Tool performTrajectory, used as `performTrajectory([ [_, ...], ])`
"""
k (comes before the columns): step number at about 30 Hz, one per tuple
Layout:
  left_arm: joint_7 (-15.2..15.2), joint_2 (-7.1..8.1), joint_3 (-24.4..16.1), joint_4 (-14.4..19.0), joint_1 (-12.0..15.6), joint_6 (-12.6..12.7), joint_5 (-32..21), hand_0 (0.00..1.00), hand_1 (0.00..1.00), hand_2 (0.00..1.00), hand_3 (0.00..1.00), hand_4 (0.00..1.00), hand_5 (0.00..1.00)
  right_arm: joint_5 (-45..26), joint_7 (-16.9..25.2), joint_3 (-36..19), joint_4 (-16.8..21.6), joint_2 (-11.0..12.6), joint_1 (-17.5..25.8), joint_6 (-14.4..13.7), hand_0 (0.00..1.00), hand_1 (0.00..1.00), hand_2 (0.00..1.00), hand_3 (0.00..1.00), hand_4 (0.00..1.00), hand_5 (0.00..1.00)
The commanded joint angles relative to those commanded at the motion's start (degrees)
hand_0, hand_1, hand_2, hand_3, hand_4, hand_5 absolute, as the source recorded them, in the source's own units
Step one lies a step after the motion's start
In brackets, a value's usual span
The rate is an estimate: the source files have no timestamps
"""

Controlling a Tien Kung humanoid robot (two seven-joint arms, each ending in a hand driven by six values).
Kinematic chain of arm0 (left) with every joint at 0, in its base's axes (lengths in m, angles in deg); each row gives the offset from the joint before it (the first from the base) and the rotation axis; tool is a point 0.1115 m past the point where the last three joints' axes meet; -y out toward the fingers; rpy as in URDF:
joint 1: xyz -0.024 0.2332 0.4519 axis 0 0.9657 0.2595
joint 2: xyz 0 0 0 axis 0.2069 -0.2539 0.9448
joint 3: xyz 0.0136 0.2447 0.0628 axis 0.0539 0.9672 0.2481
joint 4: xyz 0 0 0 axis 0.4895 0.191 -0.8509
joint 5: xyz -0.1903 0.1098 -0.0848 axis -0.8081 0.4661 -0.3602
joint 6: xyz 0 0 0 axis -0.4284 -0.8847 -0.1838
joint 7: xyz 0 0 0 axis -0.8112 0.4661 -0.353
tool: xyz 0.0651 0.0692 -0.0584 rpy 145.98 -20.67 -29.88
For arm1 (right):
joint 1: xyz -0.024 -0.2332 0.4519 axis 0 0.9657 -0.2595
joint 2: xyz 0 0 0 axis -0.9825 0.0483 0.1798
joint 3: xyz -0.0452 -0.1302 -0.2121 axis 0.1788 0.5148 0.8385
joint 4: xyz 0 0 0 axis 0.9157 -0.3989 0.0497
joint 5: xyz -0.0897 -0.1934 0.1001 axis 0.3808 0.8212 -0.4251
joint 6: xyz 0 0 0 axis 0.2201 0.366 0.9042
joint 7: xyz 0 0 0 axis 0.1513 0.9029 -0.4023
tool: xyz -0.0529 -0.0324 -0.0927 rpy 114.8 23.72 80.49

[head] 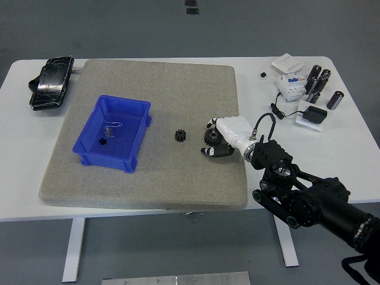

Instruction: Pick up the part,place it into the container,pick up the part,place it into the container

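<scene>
The right hand [221,141] lay on the grey mat [148,178], fingers curled around a black gear [211,138] at the mat's right side, apparently to lift it. A second gear [181,135] sat just left of it, between hand and blue bin [127,107]. The bin stood open-topped on the left, within reach for dropping; one small dark part [103,142] lay inside. The left hand was unseen.

I am reaching my black right arm [309,199] in from the lower right corner over the table, its white-backed right hand [224,138] lying palm down with the fingers [211,151] curling inward.
</scene>
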Motion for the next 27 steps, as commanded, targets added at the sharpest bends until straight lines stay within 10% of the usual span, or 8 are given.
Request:
performTrajectory([
  [2, 0.0, 0.01, 0.03, 0.0, 0.01, 0.0, -0.04, 0.664, 0.619, 0.576, 0.581, 0.675, 0.489, -0.12, 0.06, 0.08, -0.06, 0.03, -0.01, -0.05, 0.482, 0.588, 0.552, 0.678, 0.724, 0.347],
  [3, 0.01, 0.01, 0.04, 0.0, 0.02, 0.0, -0.05, 0.664, 0.619, 0.576, 0.581, 0.675, 0.489, -0.2, 0.1, 0.14, -0.11, 0.04, -0.01, -0.08, 0.481, 0.581, 0.517, 0.654, 0.583, 0.067],
  [18, 0.1, -0.04, 0.31, 0.0, 0.06, 0.06, -0.43, 0.664, 0.619, 0.577, 0.582, 0.674, 0.49, -0.9, 0.96, 0.99, -0.65, 0.22, -0.29, -1.71, 0.497, 0.577, 0.488, 0.572, 0.557, 0.002],
  [27, -0.05, -0.11, 0.2, 0.0, 0.21, 0.11, -0.41, 0.664, 0.619, 0.578, 0.581, 0.674, 0.494, -0.03, 0.5, 2.64, 6.78, 0.17, -2.56, -2.77, 0.508, 0.574, 0.486, 0.567, 0.546, 0.002],
])
